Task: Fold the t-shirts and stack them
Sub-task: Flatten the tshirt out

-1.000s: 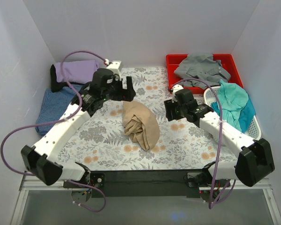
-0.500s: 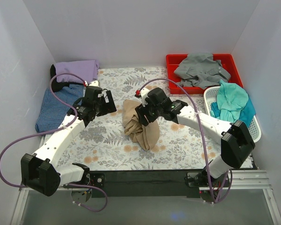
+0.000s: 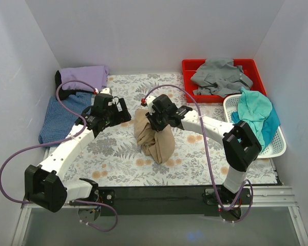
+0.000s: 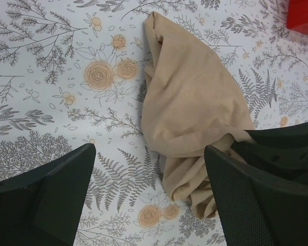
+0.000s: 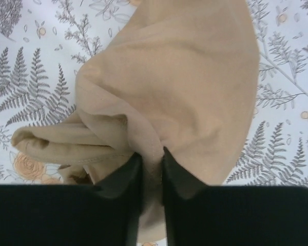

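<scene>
Right wrist view: the right gripper [image 5: 151,156] pinches, nearly closed, a ridge of the crumpled tan-beige cloth t-shirt [image 5: 195,77] lying mid-table on the floral tabletop [image 3: 113,154]. The left gripper [image 4: 150,154] gapes wide, empty, beside it. Unbunching stage, I judge; next needs a lift and a second grasp.

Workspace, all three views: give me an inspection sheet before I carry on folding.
Surface: floral table cover, lying flat.
Job's things: tan t-shirt bunched at centre; lavender shirt back left, blue shirt in front of it; grey shirt in red bin; teal shirt in white basket.
Clutter: dark object by the lavender shirt, unidentifiable.
Grippers: left gripper open, beside the tan t-shirt, gripping nothing; right gripper shut, fingers pinching a tan fold.
Cables: purple cables loop off both arms.
Surroundings: white walls on three sides.
</scene>
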